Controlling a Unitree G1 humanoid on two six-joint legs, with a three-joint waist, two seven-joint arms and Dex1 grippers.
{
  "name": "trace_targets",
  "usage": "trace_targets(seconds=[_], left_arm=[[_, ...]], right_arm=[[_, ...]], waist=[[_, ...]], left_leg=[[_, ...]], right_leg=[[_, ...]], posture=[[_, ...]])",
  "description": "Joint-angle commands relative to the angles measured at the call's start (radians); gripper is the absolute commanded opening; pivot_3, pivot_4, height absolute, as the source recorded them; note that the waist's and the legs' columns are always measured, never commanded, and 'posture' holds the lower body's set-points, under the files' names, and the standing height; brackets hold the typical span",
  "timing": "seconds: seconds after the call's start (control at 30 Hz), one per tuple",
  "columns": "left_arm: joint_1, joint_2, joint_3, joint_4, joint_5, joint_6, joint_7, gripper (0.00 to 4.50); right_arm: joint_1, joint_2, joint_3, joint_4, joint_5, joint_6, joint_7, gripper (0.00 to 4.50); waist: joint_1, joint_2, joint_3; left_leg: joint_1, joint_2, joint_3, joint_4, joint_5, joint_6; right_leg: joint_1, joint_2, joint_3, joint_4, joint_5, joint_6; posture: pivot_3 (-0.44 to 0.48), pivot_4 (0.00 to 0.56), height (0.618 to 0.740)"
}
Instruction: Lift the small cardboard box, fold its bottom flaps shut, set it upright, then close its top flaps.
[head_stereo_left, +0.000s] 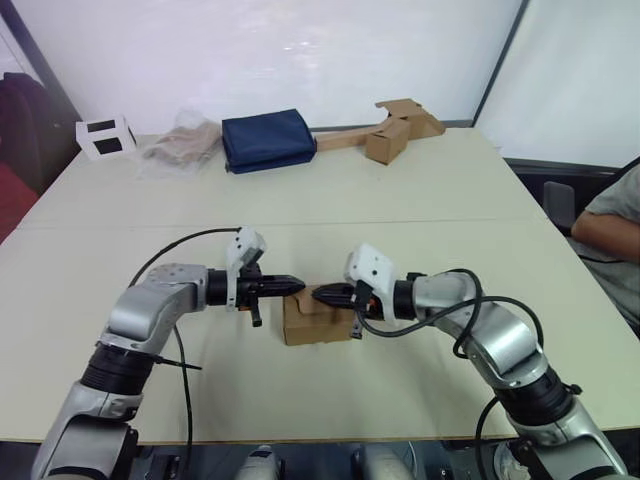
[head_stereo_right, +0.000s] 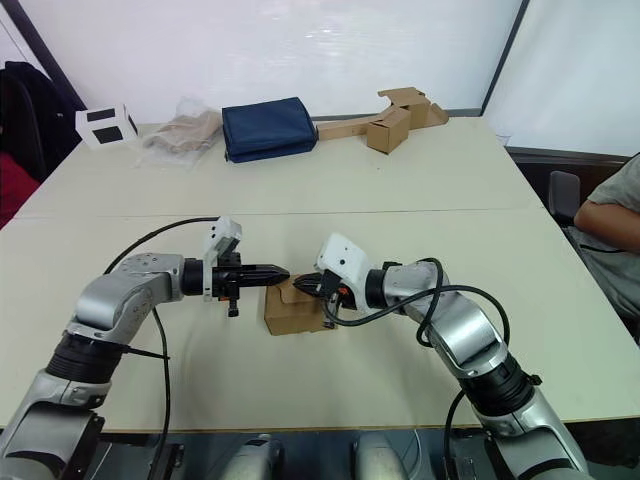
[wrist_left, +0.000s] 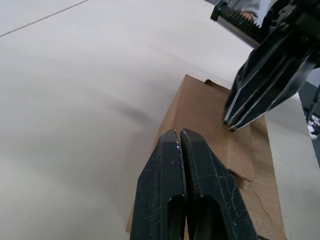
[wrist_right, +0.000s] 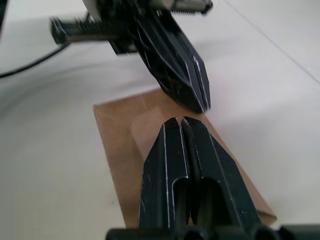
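1. Nearest you, the left claw (head_stereo_left: 296, 286) and right claw (head_stereo_left: 320, 294) meet tip to tip over the small cardboard box (head_stereo_left: 315, 322), each with its fingers pressed together and pinching nothing; the right tips look to be resting on the upper face.
2. The box sits on the worktop (head_stereo_left: 420, 230) near its front edge, between the two arms, with its upper flaps (wrist_left: 220, 120) lying almost flat.
3. Expect it to be light and hollow: the corrugated walls are fairly stiff, but the flaps hinge freely and a hard pinch will likely dent them.
4. Take hold at opposite side walls or across a rim, not on a loose flap.
5. You have open room all round; the folded blue cloth (head_stereo_left: 267, 140), the cardboard strip (head_stereo_left: 385, 130) and the white box (head_stereo_left: 105, 137) lie well apart at the far edge.
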Motion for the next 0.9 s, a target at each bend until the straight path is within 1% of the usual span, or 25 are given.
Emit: trace_targets(seconds=[0.03,0.37,0.6,0.9], left_arm=[[-0.021,-0.017,0.037,-0.011,-0.031,0.020,0.014,0.07],[-0.018,-0.015,0.038,-0.018,-0.032,0.029,0.009,0.07],[-0.015,-0.016,0.040,-0.012,-0.031,0.025,0.011,0.07],[-0.003,-0.015,0.033,-0.016,-0.027,0.018,0.005,0.07]], right_arm=[[0.017,-0.040,-0.031,-0.077,0.047,0.018,0.036,0.00],[0.033,-0.037,0.019,-0.057,0.024,-0.003,0.024,0.00],[0.042,-0.056,0.076,-0.004,-0.058,-0.071,0.021,0.00],[0.043,-0.038,0.066,0.030,-0.086,-0.095,-0.001,0.00]], waist=[[0.000,0.000,0.000],[-0.002,0.000,0.000],[-0.002,0.000,0.000],[-0.001,0.000,0.000]], left_leg=[[0.000,0.000,0.000,0.000,0.000,0.000],[0.000,0.000,0.000,0.000,0.000,0.000],[0.000,0.000,0.000,0.000,0.000,0.000],[0.000,0.000,0.000,0.000,0.000,0.000]], right_leg=[[0.000,0.000,0.000,0.000,0.000,0.000],[0.000,0.000,0.000,0.000,0.000,0.000],[0.000,0.000,0.000,0.000,0.000,0.000],[0.000,0.000,0.000,0.000,0.000,0.000]], posture=[[0.000,0.150,0.740],[0.000,0.150,0.740],[0.000,0.150,0.740],[0.000,0.150,0.740]])
